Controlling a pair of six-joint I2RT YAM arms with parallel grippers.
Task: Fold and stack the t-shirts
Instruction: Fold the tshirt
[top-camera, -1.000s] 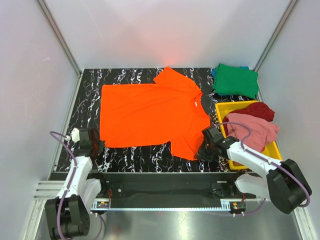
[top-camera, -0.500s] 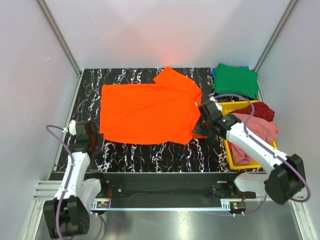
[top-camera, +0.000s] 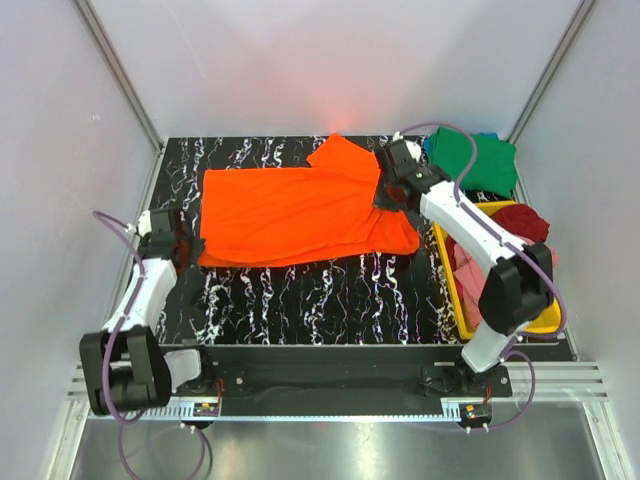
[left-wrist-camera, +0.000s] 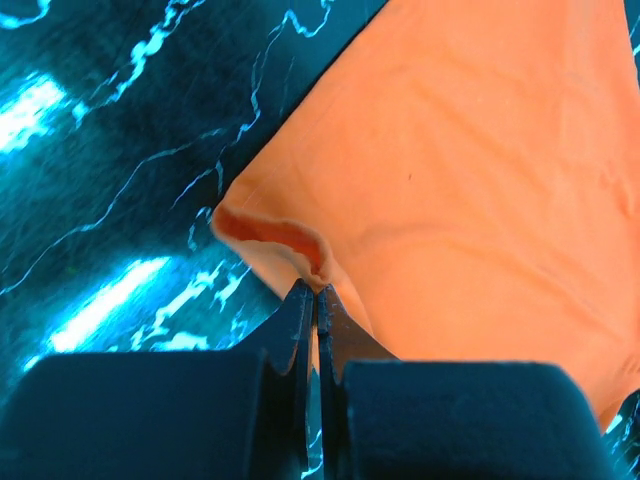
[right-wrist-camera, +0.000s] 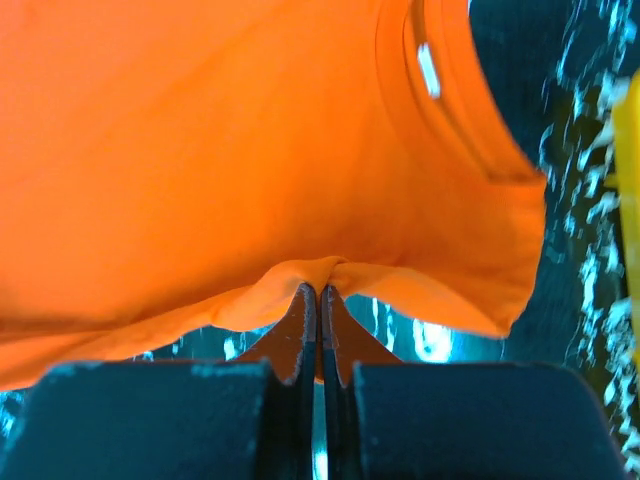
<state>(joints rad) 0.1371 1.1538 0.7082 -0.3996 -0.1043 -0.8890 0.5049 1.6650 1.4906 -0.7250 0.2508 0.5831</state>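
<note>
Orange t-shirt (top-camera: 300, 215) lies spread across the black marbled table (top-camera: 320, 290). The left gripper (left-wrist-camera: 318, 292) is clamped tight on the shirt's near left corner. The right gripper (right-wrist-camera: 320, 292) pinches a bunched edge beside the collar. A folded green t-shirt (top-camera: 470, 160) rests at the far right corner.

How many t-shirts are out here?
5: orange spread on the table, green folded far right over a blue one, dark red and pink in the yellow tray. More may be hidden.
</note>
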